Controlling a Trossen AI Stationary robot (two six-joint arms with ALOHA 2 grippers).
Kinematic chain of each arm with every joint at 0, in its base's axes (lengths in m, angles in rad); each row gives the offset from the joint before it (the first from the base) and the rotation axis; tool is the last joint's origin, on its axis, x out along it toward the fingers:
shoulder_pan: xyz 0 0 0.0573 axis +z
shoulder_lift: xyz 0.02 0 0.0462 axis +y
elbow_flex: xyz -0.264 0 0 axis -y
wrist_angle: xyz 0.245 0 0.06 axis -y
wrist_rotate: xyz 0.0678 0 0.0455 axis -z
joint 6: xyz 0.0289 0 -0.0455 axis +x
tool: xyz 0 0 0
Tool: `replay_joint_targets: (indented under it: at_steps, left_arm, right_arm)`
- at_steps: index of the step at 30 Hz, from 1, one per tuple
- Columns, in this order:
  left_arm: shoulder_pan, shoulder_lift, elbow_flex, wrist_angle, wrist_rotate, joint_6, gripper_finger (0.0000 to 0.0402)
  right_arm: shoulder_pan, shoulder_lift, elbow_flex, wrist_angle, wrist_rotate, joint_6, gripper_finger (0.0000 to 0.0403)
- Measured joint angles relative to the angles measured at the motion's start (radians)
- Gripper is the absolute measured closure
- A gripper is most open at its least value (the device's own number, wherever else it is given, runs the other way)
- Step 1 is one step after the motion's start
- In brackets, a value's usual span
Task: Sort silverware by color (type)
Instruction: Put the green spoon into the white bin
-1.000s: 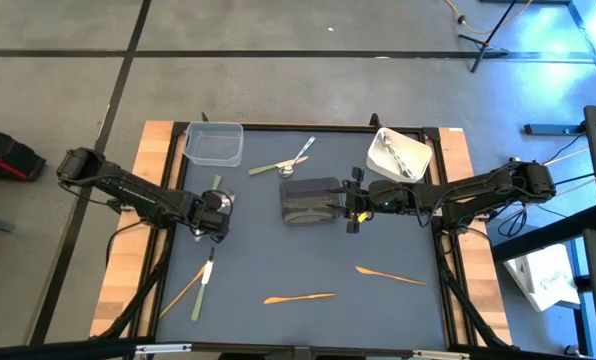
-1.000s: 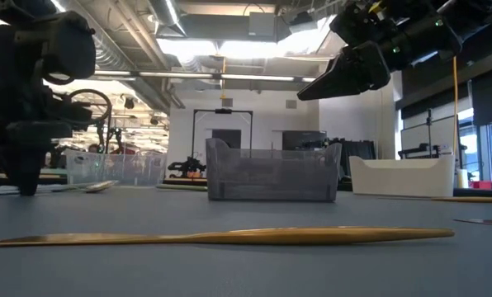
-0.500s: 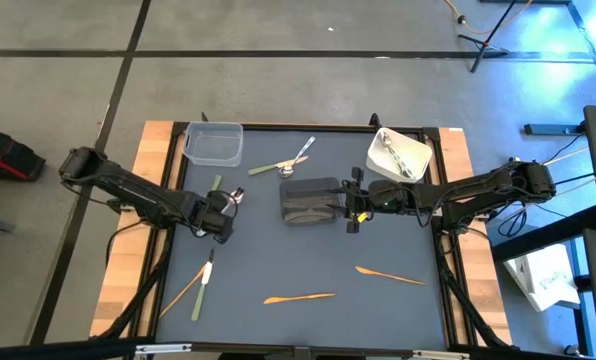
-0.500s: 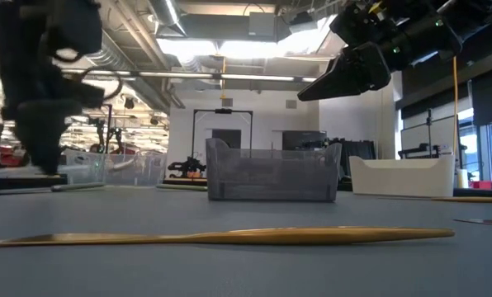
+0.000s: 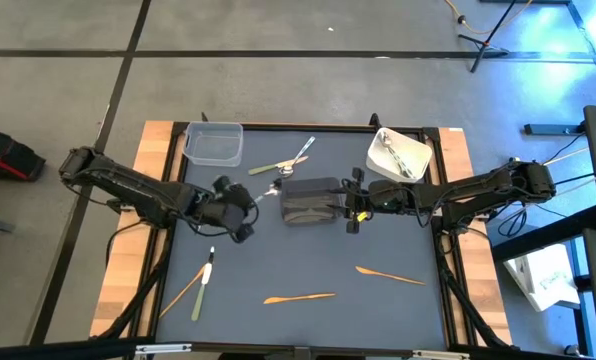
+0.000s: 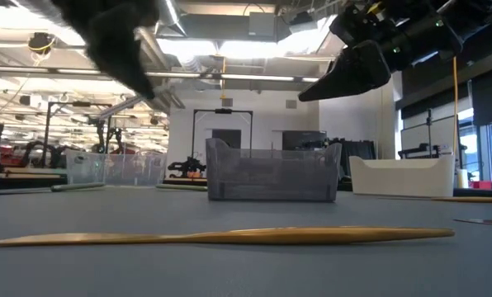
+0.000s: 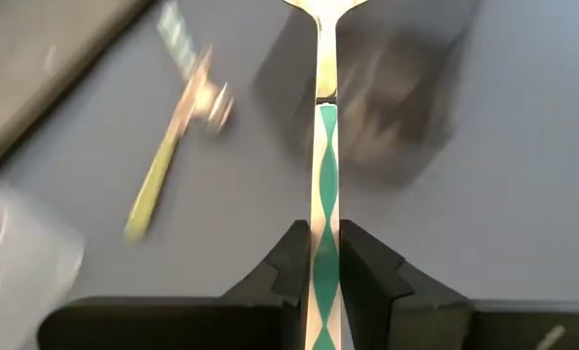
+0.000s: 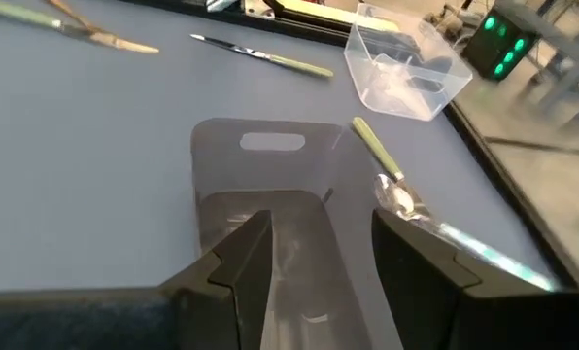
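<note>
I am seeing spoon (image 7: 326,146) showing shiny silver bowl, handle wearing green-and-white diamond pattern. Left claw (image 7: 319,267) fingers looking black. Bench (image 5: 308,250) reading slate blue-grey. Bin (image 5: 311,200) appearing dark grey. Two knives (image 5: 298,298) (image 5: 389,275) glowing orange. Knife (image 7: 163,165) showing yellow-green handle. Tub (image 5: 399,155) looking white.

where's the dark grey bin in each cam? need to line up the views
High view: dark grey plastic bin, middle of the table.
Low view: mid-frame, behind the long orange utensil.
Left wrist view: blurred, past the tip of the green-and-white-handled spoon.
Right wrist view: straight ahead.
Shared landmark: clear plastic container, in all four views.
</note>
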Motion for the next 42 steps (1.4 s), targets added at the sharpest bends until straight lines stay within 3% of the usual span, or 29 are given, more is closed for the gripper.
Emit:
replay_joint_targets:
  at_steps: [3, 8, 22, 32, 39, 42]
  left_arm:
    - [0.000, 0.004, -0.031, 0.230, 0.001, 0.171, 0.0365]
    - [0.011, 0.034, -0.086, 0.529, 0.047, 0.359, 0.0365]
    - [0.099, 0.359, -0.103, 1.028, 0.232, 0.608, 0.0365]
    - [0.104, 0.402, -0.104, 1.084, 0.227, 0.674, 0.0365]
    - [0.067, 0.352, -0.104, 1.075, 0.194, 0.678, 0.0366]
    - [0.040, 0.305, -0.104, 1.045, 0.154, 0.678, 0.0366]
  right_arm:
    - [0.000, 0.001, 0.000, -0.029, -0.040, 0.093, 0.0235]
    - [0.000, 0.027, 0.000, 0.003, -0.052, 0.091, 0.0235]
    - [0.000, 0.071, 0.000, 0.071, -0.096, 0.039, 0.0235]
    - [0.000, 0.151, 0.000, 0.223, -0.157, -0.040, 0.0235]
    - [0.000, 0.151, 0.000, 0.268, -0.185, -0.044, 0.0231]
    - [0.000, 0.151, 0.013, 0.268, -0.184, -0.043, 0.0207]
